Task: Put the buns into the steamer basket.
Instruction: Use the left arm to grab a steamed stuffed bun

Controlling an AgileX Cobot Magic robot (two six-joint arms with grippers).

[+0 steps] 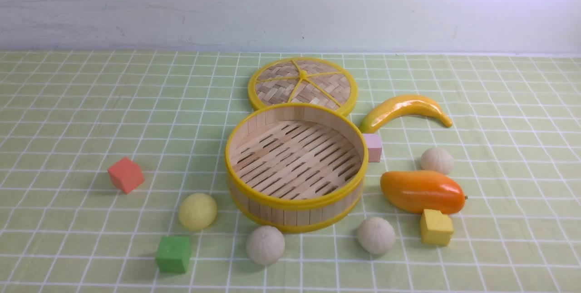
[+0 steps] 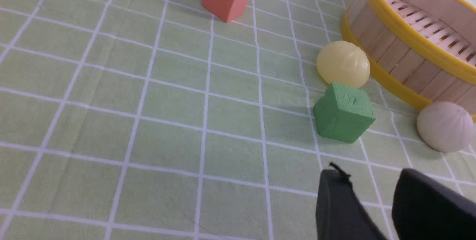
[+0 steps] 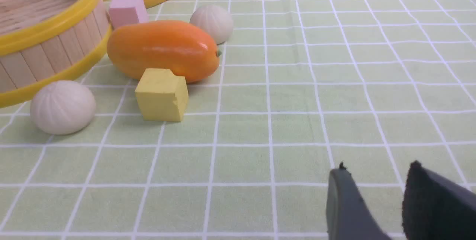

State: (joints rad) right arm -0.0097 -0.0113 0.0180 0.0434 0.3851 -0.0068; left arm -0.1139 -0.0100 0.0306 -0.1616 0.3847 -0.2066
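Status: basket (image 1: 295, 216) stands open at table centre, slatted floor bare. Lid (image 1: 302, 85) lies flat just behind it. All four buns are on the table, none loaded.

Bun positions:
- yellow bun (image 1: 197, 211): left-front of the basket, near its wall, not touching.
- white bun 1 (image 1: 265, 245): directly in front of the basket; whether it touches the lower rim cannot be told.
- white bun 2 (image 1: 376, 235): right-front, between the basket and the yellow cube (image 1: 436, 227).
- white bun 3 (image 1: 436, 161): right side, beyond the mango (image 1: 422, 191).

Left jaws: parted, nothing between them, low over bare cloth on the near-left. Right jaws: parted, likewise empty, on the near-right. Neither arm shows in the front view.

Step in hand (judgement): the very start, approach to a first pick.

Next move (judgement): from the left wrist view the green cube (image 2: 344, 112) sits between the jaws and the yellow bun, so white bun 1 offers the clearer line. On the right, white bun 2 is nearest; the approach should keep clear of the yellow cube. Round buns may roll, so the jaws should straddle the middle before clenching, then lift above the rim.
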